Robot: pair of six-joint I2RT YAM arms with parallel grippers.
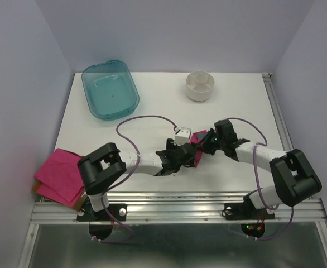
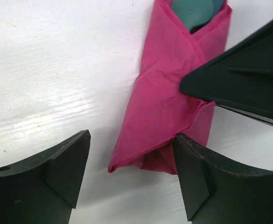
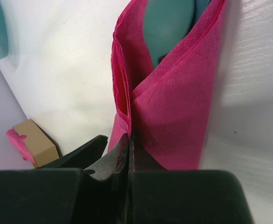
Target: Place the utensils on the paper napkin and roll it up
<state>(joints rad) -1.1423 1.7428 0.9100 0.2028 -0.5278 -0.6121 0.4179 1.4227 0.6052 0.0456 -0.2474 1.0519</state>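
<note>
Paper napkin (image 2: 164,102): wrapped around the utensils (image 2: 197,11), lying on the table (image 2: 57,70) between both arms.
Right gripper (image 3: 127,151): pinched shut on the napkin's outer flap, likely so your roll cannot unwind.
Left gripper (image 2: 132,144): jaws apart, flanking the roll's near end, holding nothing.

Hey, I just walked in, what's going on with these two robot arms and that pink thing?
Both arms meet at mid-table over the paper napkin, which is already wrapped into a roll with the teal utensils showing at one end. The right gripper is pinched on a fold of the napkin. The left gripper is open, its fingers on either side of the roll's closed end. A pile of spare pink napkins lies at the table's left edge.
</note>
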